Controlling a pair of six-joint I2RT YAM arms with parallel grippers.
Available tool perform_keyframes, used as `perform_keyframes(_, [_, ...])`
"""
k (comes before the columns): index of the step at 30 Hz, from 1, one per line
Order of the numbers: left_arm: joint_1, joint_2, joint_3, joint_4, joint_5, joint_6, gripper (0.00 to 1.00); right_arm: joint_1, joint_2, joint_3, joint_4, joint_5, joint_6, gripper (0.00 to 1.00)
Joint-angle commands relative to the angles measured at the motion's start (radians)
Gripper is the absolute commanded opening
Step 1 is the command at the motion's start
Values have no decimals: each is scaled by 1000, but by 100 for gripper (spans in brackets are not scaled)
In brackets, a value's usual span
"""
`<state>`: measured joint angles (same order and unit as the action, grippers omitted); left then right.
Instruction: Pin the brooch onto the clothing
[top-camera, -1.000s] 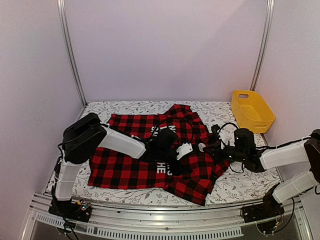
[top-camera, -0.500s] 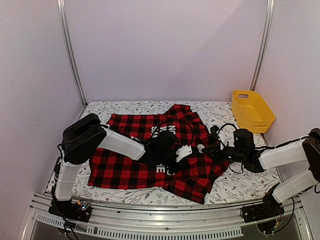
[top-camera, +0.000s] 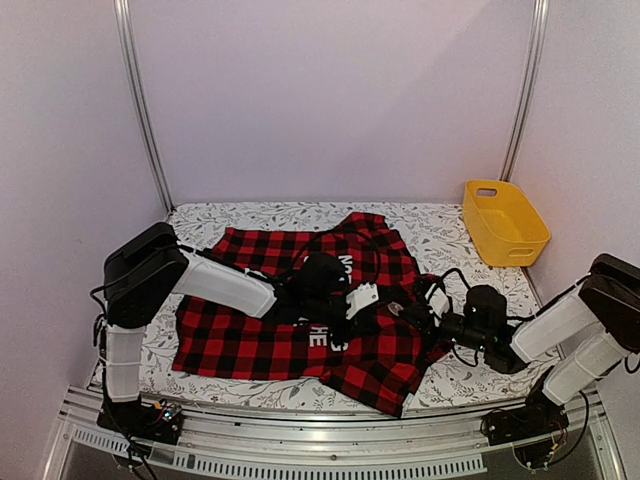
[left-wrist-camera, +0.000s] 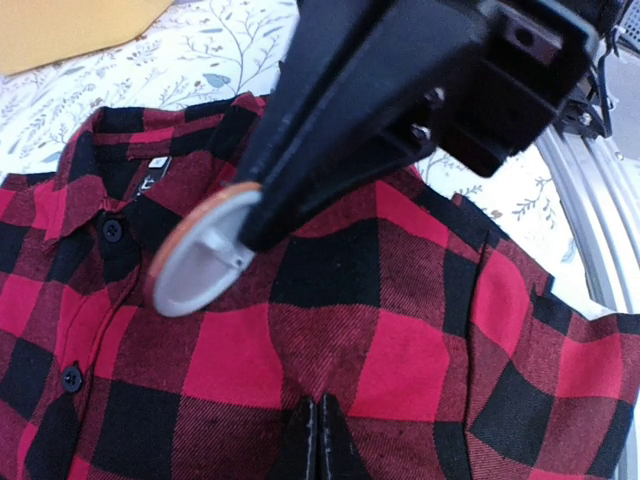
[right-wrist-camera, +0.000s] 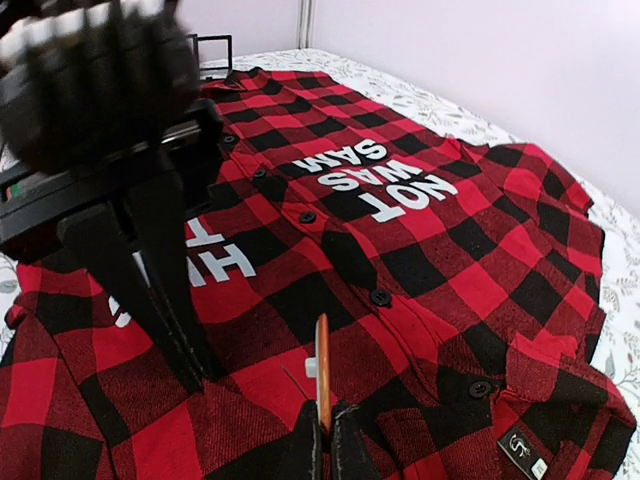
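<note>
The right gripper (right-wrist-camera: 325, 440) is clamping the brooch (right-wrist-camera: 322, 372) just above the shirt (right-wrist-camera: 450, 250), the left gripper (left-wrist-camera: 318, 437) pinching its fabric; a snag in the flannel could twist the brooch loose.

Chest lettering (right-wrist-camera: 375, 180): on the shirt (right-wrist-camera: 470, 270) I read white block "NOT", "WAS", "SAM", upside down from the right wrist.
Lower lettering (top-camera: 315, 338): from above I read only "HE".
Collar tag (right-wrist-camera: 520, 447): too small to read.

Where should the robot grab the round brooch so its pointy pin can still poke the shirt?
By its thin rim, coming in from the side. The brooch is a flat disc standing on edge over the shirt, and its pin sticks out from one flat face. Pinching the rim, as the right gripper does now, leaves that face and the pin free.
</note>
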<state>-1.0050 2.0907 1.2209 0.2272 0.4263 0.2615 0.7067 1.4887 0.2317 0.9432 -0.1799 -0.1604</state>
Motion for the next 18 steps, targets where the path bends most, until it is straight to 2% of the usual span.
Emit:
perform_keyframes(1, [4, -38, -12, 13, 48, 18, 0, 91, 50, -89, 308, 155, -191, 0])
perform_keyframes(4, [9, -48, -22, 15, 72, 24, 0, 153, 115, -112, 430, 289, -300, 0])
perform_keyframes(12, [16, -41, -14, 13, 88, 32, 0, 228, 363, -130, 756, 384, -519, 0])
perform_keyframes(18, [20, -43, -13, 15, 94, 30, 0, 267, 395, -127, 712, 365, -574, 0])
